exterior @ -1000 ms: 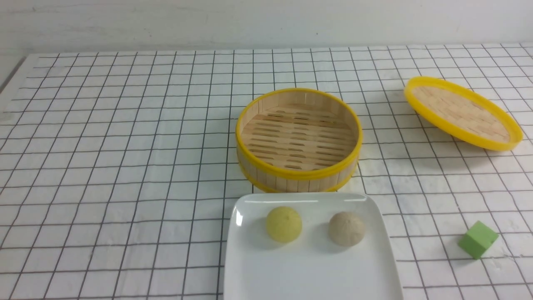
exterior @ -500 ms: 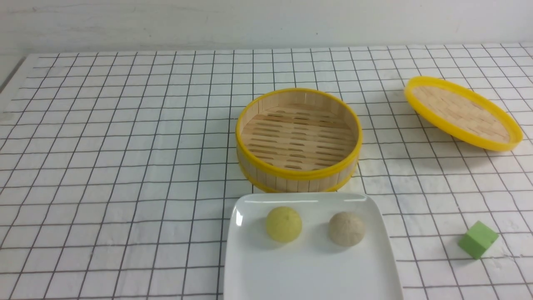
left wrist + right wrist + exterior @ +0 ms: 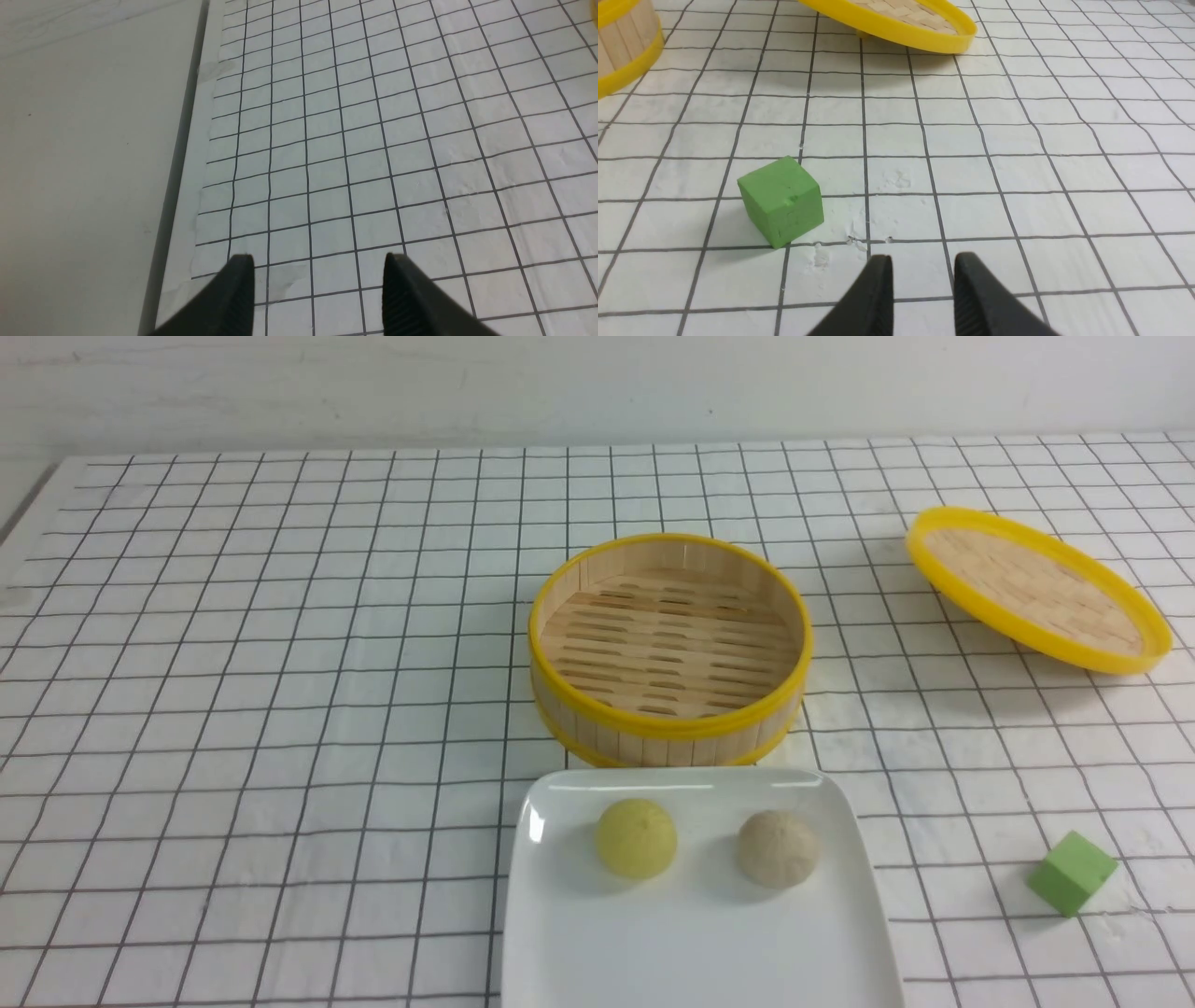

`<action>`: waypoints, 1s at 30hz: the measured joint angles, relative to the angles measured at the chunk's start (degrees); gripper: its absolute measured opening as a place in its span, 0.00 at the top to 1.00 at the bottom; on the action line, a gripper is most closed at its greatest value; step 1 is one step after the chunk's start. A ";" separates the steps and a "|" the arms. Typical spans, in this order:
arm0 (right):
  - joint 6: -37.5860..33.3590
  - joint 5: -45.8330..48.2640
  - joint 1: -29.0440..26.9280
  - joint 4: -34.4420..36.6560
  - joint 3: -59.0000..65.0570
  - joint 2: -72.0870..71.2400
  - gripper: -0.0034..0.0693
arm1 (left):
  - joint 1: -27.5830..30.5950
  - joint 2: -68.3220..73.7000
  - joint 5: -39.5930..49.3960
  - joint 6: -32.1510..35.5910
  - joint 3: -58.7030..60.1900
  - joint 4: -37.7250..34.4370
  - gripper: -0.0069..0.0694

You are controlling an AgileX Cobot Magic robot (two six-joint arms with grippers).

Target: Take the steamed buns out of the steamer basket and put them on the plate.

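Both steamed buns sit on the plate [image 3: 695, 933] in the lower centre of the front view: the pale yellow bun [image 3: 637, 838] on the left, the beige-white bun [image 3: 779, 847] to its right, apart from each other and clear of the rim. Across the last second neither bun has really shifted, and the steamer basket [image 3: 668, 709], just above the plate in the frame, shows only its bare slatted floor throughout. What has changed lies off the front view: the right gripper [image 3: 923, 275] has narrowed, its fingers [image 3: 878, 291] now standing a small gap apart with nothing between them, hanging low over the cloth near the green cube [image 3: 781, 200]. The left gripper [image 3: 319, 275] has kept its fingers [image 3: 240, 294] spread wide and empty over bare grid. I judge the transfer done; the narrowing reads as an arm settling to rest, not a new grasp.

The basket's woven lid [image 3: 1036, 586] lies tilted at the upper right of the front view, well apart from the basket. In the same view the green cube sits at the lower right, beside the plate but not touching it.

The desk [image 3: 280, 709] is covered by a white cloth with a dark grid, slightly wrinkled. A plain pale wall [image 3: 597, 383] runs across the top, and the left wrist view shows the cloth's edge with bare grey surface beyond.
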 joint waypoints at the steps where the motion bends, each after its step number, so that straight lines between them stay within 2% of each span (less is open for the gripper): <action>1: -0.06 0.00 0.00 0.00 0.00 0.00 0.66 | 0.00 0.00 0.00 0.00 0.00 0.00 0.40; 30: -1.37 0.04 0.00 0.25 0.00 0.00 0.63 | 0.00 0.00 0.00 0.00 0.00 0.22 0.40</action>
